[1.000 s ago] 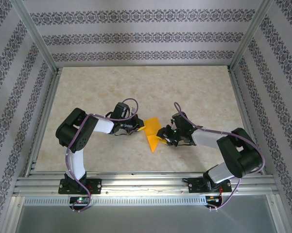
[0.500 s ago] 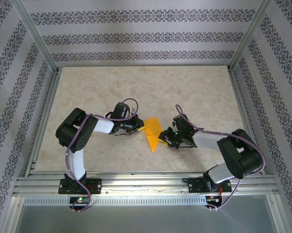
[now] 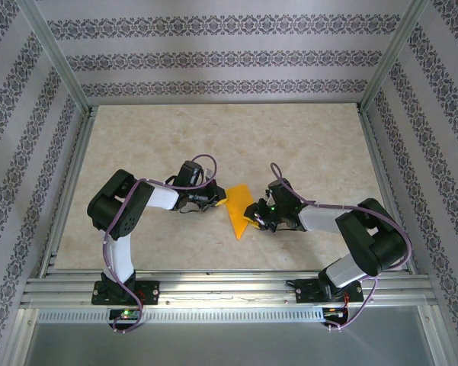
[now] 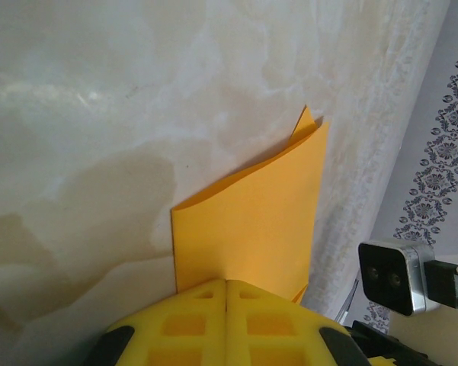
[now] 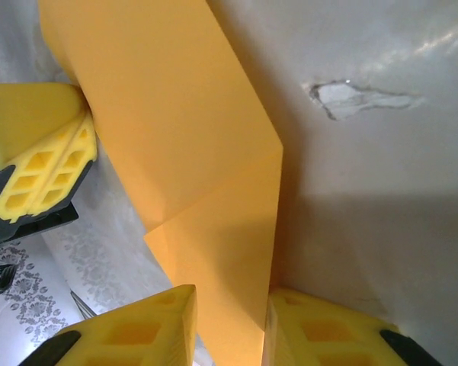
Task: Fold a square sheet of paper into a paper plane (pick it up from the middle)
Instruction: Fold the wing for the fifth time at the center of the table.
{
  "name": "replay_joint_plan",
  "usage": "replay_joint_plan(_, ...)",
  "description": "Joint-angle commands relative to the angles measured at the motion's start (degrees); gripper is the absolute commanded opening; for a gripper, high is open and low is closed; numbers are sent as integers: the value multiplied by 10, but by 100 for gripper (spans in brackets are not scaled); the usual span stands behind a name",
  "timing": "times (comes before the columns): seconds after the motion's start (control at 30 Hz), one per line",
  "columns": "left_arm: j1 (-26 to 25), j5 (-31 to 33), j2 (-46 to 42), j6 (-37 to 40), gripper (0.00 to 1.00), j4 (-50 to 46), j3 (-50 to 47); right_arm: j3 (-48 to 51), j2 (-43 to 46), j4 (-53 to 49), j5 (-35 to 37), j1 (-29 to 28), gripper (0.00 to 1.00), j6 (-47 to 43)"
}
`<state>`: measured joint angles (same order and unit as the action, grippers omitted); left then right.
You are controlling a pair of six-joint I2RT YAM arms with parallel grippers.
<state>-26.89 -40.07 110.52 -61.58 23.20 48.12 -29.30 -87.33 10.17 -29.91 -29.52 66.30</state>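
The square sheet of paper (image 3: 238,207) is orange and folded into a pointed wedge, and it stands up off the table at mid-front. My left gripper (image 3: 222,202) is shut on its left edge. In the left wrist view the yellow pads meet at the paper (image 4: 251,221) with no gap at the left gripper (image 4: 226,284). My right gripper (image 3: 253,219) is at the wedge's right side. In the right wrist view the paper (image 5: 190,152) runs down between the parted fingers of the right gripper (image 5: 230,305), which are open around it. The left gripper's fingers (image 5: 42,152) show at the paper's far edge.
The beige marbled table (image 3: 305,145) is fenced by aluminium rails (image 3: 68,191) and patterned walls. A chipped white spot (image 5: 350,97) marks the surface by the paper. The right wrist's camera housing (image 4: 392,278) sits close behind the paper.
The right gripper has edged slightly left and further onto the paper's lower edge. The left arm and its grip have not moved.
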Motion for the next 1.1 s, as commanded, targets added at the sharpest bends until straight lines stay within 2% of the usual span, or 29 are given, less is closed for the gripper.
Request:
replay_joint_plan(0.0,5,-1,-7,0,0,-26,-3,-5,13,14,3,-2,31,-1)
replay_joint_plan(0.17,5,-3,-7,1,0,-27,-2,-14,14,32,-10,18,34,-43)
replay_joint_plan(0.43,5,-4,-6,7,0,-34,0,-30,-37,138,-91,62,33,-60)
replay_joint_plan(0.9,5,-3,-13,21,0,-60,12,-120,-134,39,-169,99,19,-186)
replay_joint_plan(0.97,5,-6,-16,24,0,-59,13,-131,-139,18,-168,100,14,-201)
replay_joint_plan(1.07,5,-11,-32,36,7,-56,16,-136,-136,1,-159,102,7,-205)
